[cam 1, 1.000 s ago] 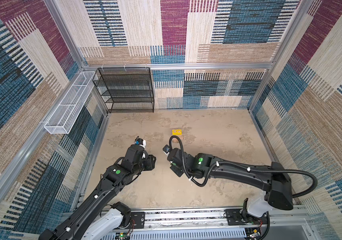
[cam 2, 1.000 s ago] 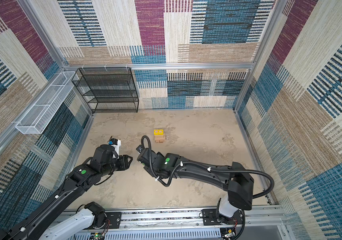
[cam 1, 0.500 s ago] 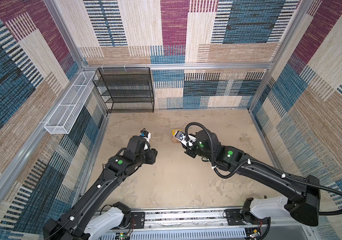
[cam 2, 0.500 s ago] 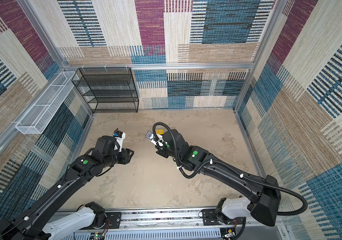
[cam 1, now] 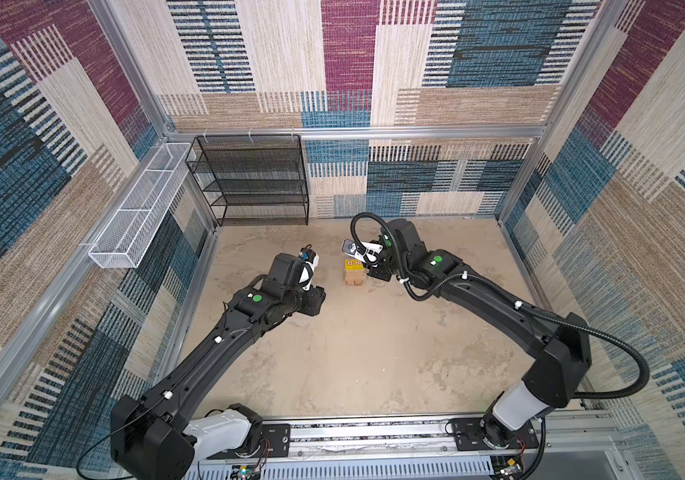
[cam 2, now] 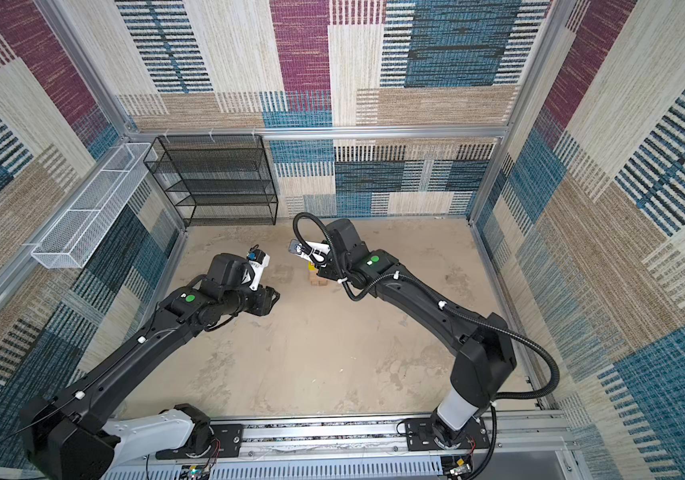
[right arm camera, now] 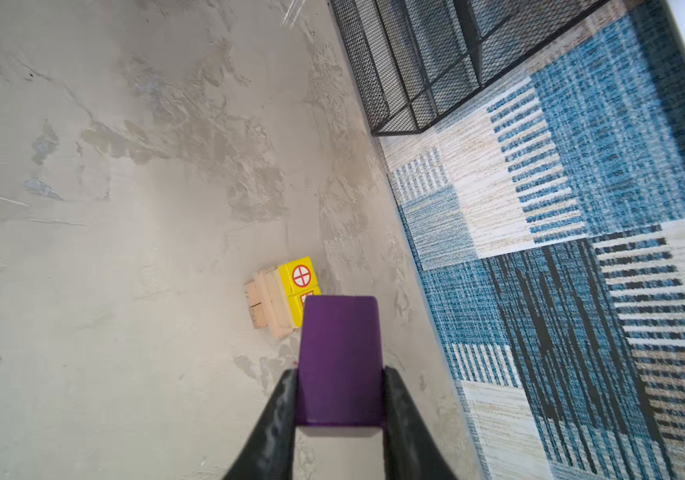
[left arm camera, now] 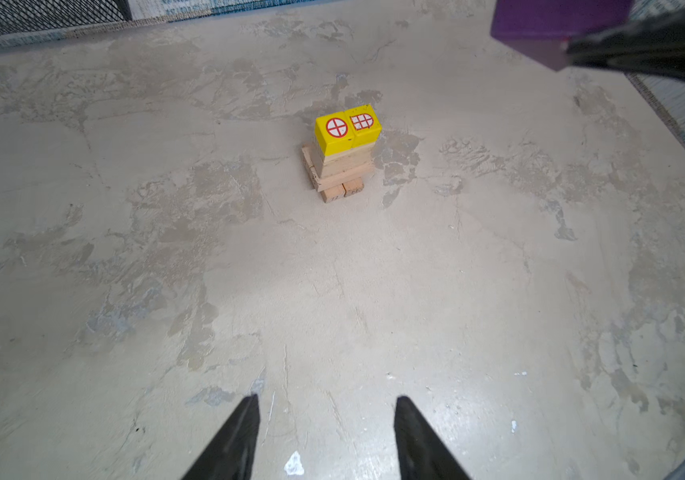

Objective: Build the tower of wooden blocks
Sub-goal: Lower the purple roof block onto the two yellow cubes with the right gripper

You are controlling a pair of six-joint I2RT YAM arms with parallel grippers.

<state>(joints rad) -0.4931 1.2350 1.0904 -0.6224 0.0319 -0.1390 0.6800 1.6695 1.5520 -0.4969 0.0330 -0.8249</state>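
Note:
The wood block tower [cam 1: 353,273] [cam 2: 318,279] stands on the floor towards the back: crossed tan bricks [left arm camera: 342,170] with two yellow cubes [left arm camera: 348,129] [right arm camera: 299,276] side by side on top. My right gripper [right arm camera: 340,372] is shut on the purple block [right arm camera: 338,361], which hangs in the air just beside and above the tower. The same block [left arm camera: 540,25] shows at the edge of the left wrist view. My left gripper [left arm camera: 327,398] is open and empty, pointing at the tower from a distance on its left in both top views.
A black wire shelf [cam 1: 253,183] [right arm camera: 436,62] stands against the back wall to the left of the tower. A white wire basket [cam 1: 141,208] hangs on the left wall. The carpeted back wall [right arm camera: 540,208] is close behind the tower.
My right arm has swung from the front middle of the floor back to the tower, carrying the purple block. My left gripper has moved a little towards the tower.

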